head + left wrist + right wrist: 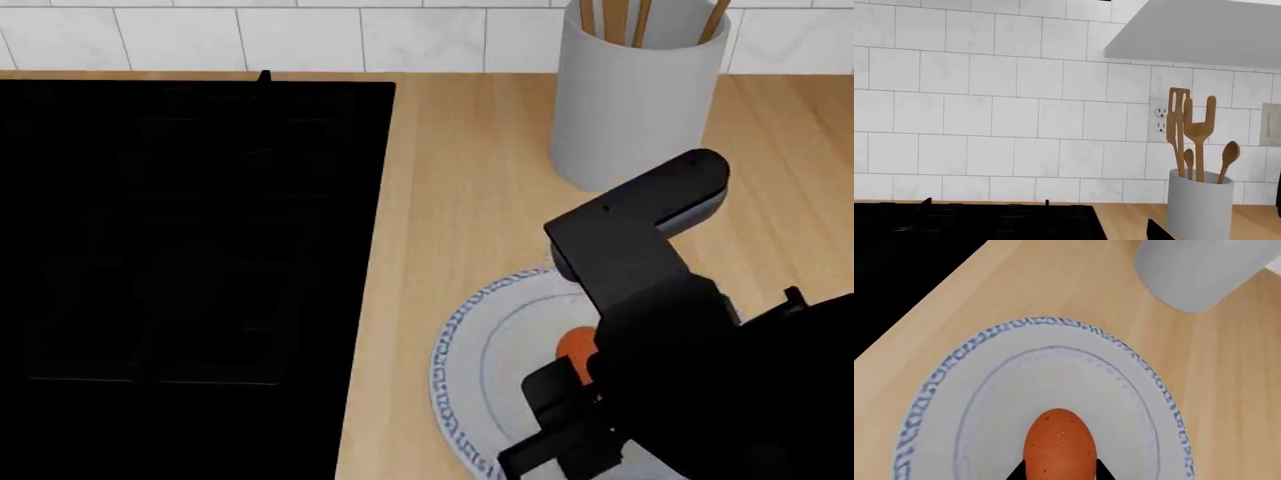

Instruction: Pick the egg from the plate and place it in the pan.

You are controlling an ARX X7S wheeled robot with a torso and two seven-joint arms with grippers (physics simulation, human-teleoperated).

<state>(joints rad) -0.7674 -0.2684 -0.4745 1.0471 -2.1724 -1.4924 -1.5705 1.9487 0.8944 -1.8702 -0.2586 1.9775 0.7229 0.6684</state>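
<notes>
Wooden countertop (461, 180) under white tile backsplash (987, 110). I see the egg (1059, 447) lying on the plate (941, 385), inside its inner ring. Right gripper (1057, 472) is at the egg: dark fingertips show either side of it, but I cannot tell if they are clamped. Grey utensil cylinder (638, 95) stands behind the plate; black stovetop (187, 230) beside it. Pan not distinguishable. Left gripper barely in sight. My judgement: lift and transfer remain.

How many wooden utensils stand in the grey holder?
4 in the grey holder: slotted spatula, forked spatula, small spoon, larger spoon. Others may be hidden inside.
</notes>
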